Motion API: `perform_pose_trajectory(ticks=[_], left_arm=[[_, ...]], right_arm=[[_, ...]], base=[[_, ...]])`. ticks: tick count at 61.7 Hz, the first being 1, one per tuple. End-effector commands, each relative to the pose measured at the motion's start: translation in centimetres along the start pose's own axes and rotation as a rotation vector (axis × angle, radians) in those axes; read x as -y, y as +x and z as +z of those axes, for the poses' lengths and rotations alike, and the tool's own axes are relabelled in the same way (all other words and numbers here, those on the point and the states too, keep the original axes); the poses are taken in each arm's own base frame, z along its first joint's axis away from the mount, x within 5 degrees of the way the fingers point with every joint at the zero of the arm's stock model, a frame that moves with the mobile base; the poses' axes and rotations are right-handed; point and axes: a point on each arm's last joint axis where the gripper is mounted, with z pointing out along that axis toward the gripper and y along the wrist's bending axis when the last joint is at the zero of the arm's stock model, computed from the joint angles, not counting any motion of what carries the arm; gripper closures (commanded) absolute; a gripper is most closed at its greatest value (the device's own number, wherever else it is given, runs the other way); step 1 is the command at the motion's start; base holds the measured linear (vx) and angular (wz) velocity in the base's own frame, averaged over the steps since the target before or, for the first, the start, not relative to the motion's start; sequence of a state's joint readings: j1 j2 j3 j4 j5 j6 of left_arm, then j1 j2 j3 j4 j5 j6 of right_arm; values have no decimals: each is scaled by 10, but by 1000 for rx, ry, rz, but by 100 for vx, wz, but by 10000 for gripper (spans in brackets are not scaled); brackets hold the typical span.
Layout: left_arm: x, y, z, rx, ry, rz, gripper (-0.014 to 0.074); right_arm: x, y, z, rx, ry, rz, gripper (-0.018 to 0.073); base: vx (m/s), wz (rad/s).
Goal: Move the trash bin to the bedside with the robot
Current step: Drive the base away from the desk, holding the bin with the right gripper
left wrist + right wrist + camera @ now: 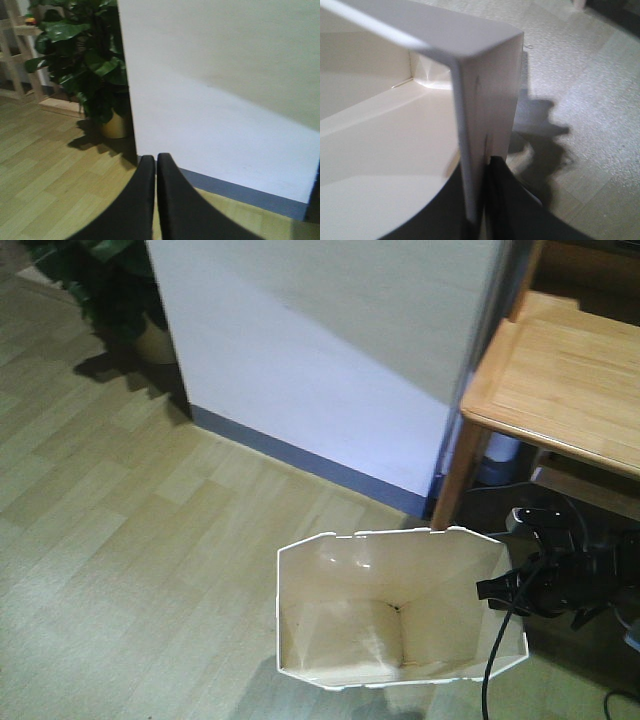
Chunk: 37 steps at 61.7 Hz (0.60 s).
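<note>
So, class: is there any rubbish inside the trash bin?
No, in the front view the trash bin shows only its bare cream walls and floor.

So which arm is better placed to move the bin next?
Right. The right gripper is clamped on the bin wall at the rim. The left gripper is shut on nothing, facing a white wall and a plant, no bin in its view.

I seem to be in a home: pale plank floor (150,540), potted plant (85,65) far left, wooden table (570,380) right.
</note>
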<state>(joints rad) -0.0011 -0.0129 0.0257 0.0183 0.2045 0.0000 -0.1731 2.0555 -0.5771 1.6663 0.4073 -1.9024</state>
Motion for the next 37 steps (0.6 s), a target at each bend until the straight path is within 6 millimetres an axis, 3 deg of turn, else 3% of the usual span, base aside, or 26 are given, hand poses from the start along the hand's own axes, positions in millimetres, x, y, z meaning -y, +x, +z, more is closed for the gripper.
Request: perform_pose_trajectory(ticks=[1, 37], left_arm=[[0, -1, 0, 62, 3, -4, 603], [0, -1, 0, 62, 3, -4, 603]], right_arm=[[-18, -21, -14, 142, -166, 6, 564], [-17, -21, -14, 142, -165, 7, 564]], base=[[-6, 41], [2, 36]])
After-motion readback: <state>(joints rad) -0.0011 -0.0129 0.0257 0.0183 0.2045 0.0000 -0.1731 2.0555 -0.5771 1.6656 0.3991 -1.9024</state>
